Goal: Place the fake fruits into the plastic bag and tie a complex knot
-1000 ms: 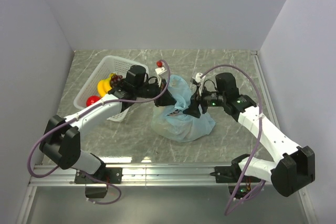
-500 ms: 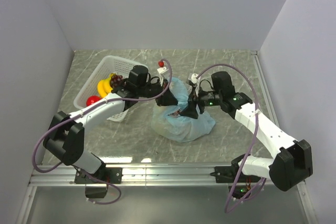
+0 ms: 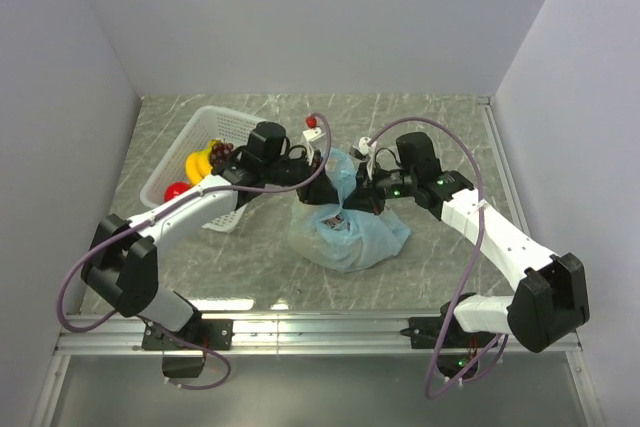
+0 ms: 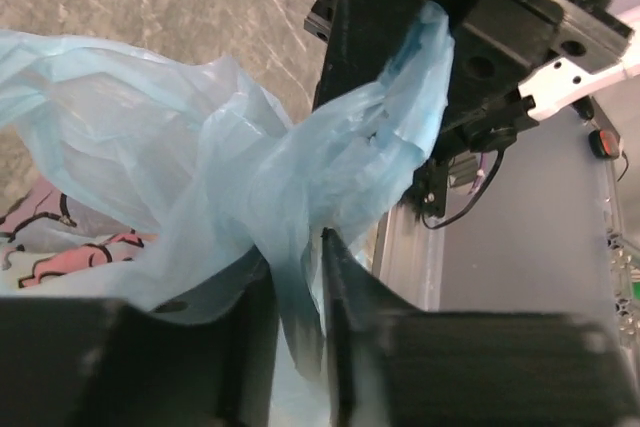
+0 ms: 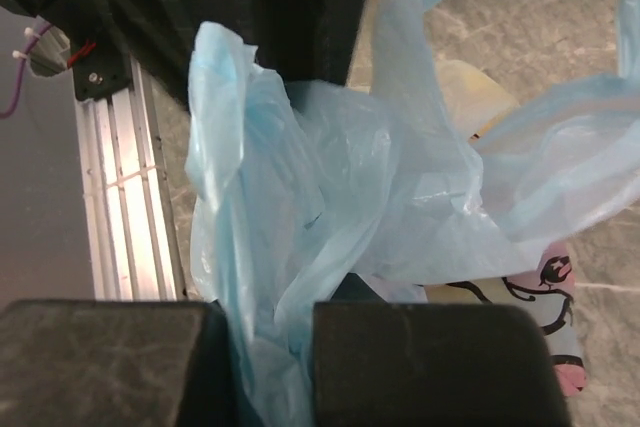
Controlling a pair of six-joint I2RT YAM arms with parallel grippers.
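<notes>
The left gripper [image 4: 295,282] is opening and the right gripper [image 5: 268,332] is clamped on handle film of the plastic bag [image 3: 352,239]; I see them close together above it.

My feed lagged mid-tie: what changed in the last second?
The right gripper moved away from its base and toward the left gripper, which barely shifted. The right one has closed on the bag by its handles, while the left one has begun to open. The bag body and the basket with fruit stayed put.
</notes>
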